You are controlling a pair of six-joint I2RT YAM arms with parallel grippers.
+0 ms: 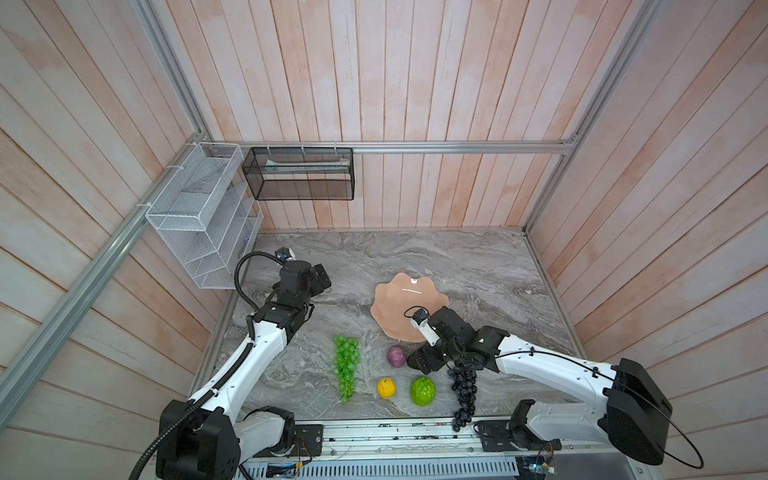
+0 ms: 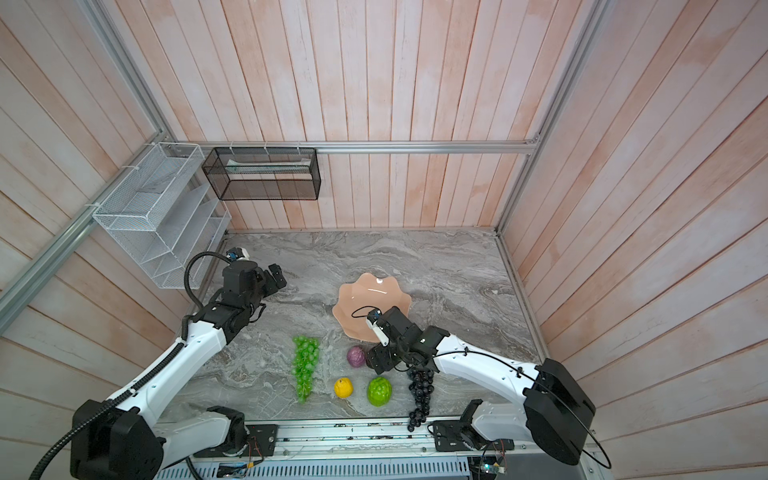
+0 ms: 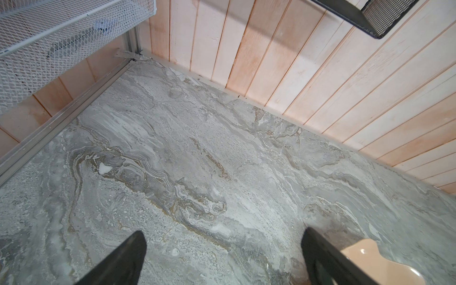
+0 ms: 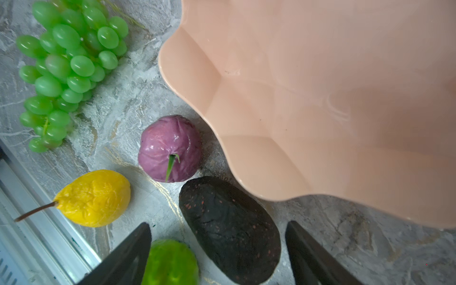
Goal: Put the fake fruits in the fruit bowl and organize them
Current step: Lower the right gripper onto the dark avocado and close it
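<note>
The peach-pink fruit bowl (image 1: 409, 305) (image 4: 320, 98) stands empty at mid-table. In front of it lie the green grape bunch (image 1: 345, 365), purple bumpy fruit (image 1: 396, 356), lemon (image 1: 386, 387), lime-green fruit (image 1: 423, 390) and dark grape bunch (image 1: 463, 395). My right gripper (image 1: 424, 361) (image 4: 218, 225) is open. Its jaws stand either side of the blackish avocado (image 4: 229, 229) and do not touch it. In both top views the gripper hides the avocado. My left gripper (image 1: 322, 279) (image 3: 223, 233) is open and empty over bare marble, left of the bowl.
A white wire rack (image 1: 199, 216) and a black mesh basket (image 1: 299, 174) hang on the back-left walls. Wooden walls close in three sides. The dark grapes' tip overhangs the metal front rail (image 1: 374, 432).
</note>
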